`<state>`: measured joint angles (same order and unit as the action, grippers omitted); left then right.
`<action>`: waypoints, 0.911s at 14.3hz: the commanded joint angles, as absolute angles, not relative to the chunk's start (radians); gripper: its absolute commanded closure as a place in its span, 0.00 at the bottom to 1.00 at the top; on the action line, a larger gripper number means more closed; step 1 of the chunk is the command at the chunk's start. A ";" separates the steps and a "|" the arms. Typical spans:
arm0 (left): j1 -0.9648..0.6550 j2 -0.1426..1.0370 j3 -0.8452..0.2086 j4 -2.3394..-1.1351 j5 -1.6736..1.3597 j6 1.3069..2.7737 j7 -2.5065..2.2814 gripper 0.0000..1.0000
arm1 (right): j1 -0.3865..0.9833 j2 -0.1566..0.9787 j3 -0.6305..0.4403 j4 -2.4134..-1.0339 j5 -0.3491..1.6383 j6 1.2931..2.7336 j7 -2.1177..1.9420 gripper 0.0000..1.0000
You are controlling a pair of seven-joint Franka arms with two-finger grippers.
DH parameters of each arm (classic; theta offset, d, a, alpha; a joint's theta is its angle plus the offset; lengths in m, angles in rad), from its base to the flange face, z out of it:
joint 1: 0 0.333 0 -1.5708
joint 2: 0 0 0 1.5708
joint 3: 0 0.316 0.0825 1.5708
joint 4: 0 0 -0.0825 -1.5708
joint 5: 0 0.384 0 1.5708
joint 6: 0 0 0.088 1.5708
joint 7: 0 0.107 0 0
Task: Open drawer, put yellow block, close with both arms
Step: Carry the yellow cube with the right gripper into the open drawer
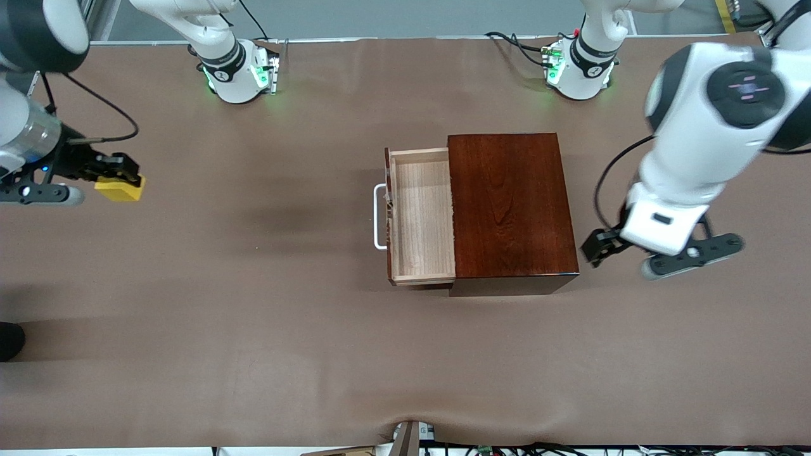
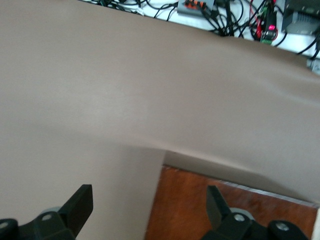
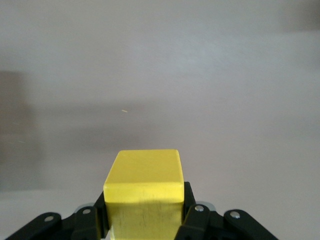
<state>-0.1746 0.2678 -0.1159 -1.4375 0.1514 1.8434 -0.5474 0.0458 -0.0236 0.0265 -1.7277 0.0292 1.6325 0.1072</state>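
Observation:
The drawer (image 1: pixel 421 215) stands pulled out of the reddish-brown box (image 1: pixel 510 202), its pale tray bare inside and its white handle (image 1: pixel 379 216) toward the right arm's end. My right gripper (image 1: pixel 127 179) is shut on the yellow block (image 1: pixel 120 189), over the table at the right arm's end. In the right wrist view the yellow block (image 3: pixel 145 180) fills the gripper (image 3: pixel 144 212). My left gripper (image 1: pixel 593 249) is open and empty, just off the box's closed end. In the left wrist view the gripper (image 2: pixel 148 205) shows the box (image 2: pixel 200 205) between its spread fingers (image 2: pixel 80 202).
Brown cloth covers the table (image 1: pixel 253 329). Cables and a small device (image 1: pixel 412 437) lie along the table's edge nearest the front camera. A dark object (image 1: pixel 9 339) sits at the right arm's end. The arms' bases (image 1: pixel 237 73) stand along the edge farthest from the front camera.

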 commanded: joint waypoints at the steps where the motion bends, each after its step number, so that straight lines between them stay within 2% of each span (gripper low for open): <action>1: -0.088 0.149 -0.126 -1.564 0.088 1.845 -0.372 0.00 | 0.223 0.073 0.021 -1.593 0.075 1.609 0.352 1.00; 4: -0.003 0.082 -0.126 -1.621 0.020 1.841 -0.209 0.00 | 0.395 0.216 0.020 -1.436 0.141 1.612 0.636 1.00; 9: 0.049 -0.006 -0.117 -1.617 0.011 1.654 -0.037 0.00 | 0.610 0.516 0.020 -1.114 0.138 1.667 0.876 1.00; 13: 0.057 -0.054 -0.112 -1.615 0.011 1.583 -0.037 0.00 | 0.687 0.655 0.020 -1.108 0.138 1.880 0.884 1.00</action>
